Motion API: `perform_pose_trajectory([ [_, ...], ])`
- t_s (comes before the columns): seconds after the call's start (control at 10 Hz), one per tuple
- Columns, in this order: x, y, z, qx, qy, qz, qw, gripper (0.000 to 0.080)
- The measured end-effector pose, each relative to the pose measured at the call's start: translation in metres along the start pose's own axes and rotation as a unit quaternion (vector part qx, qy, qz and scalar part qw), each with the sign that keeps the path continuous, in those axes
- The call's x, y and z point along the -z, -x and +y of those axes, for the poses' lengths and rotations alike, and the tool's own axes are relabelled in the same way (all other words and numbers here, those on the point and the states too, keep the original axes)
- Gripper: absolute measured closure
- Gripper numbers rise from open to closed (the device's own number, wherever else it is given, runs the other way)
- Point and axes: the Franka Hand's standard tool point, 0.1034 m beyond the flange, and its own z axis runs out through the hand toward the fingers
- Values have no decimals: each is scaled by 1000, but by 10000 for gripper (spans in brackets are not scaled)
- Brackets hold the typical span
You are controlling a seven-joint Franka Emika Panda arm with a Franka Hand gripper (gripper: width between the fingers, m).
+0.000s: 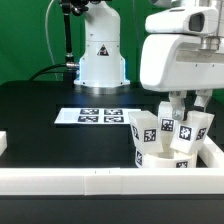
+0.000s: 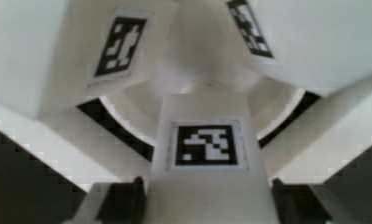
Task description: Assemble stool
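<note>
The stool stands upside down at the exterior view's right, its round white seat [image 1: 160, 158] on the table and three tagged white legs pointing up. My gripper [image 1: 188, 112] comes down from above and is shut on the right-hand leg [image 1: 192, 132]. In the wrist view that leg [image 2: 208, 145] runs between my two dark fingers [image 2: 121, 200], its tag facing the camera, and my gripper [image 2: 208, 202] clamps its sides. Beyond it lie the seat [image 2: 201, 92] and the two other legs [image 2: 124, 45] [image 2: 250, 25], leaning toward each other.
A long white border rail [image 1: 90, 181] runs along the table's front, right beside the stool. The marker board [image 1: 95, 116] lies flat mid-table. The arm's white base [image 1: 100, 55] stands at the back. A small white piece [image 1: 3, 145] shows at the left edge.
</note>
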Motion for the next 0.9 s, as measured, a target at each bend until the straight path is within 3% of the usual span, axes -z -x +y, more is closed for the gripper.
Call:
perform_pose_trajectory([
  [0.4, 0, -3, -6, -195, -4, 11, 981, 463],
  [0.9, 0, -9, -13, -396, -22, 28, 917, 463],
])
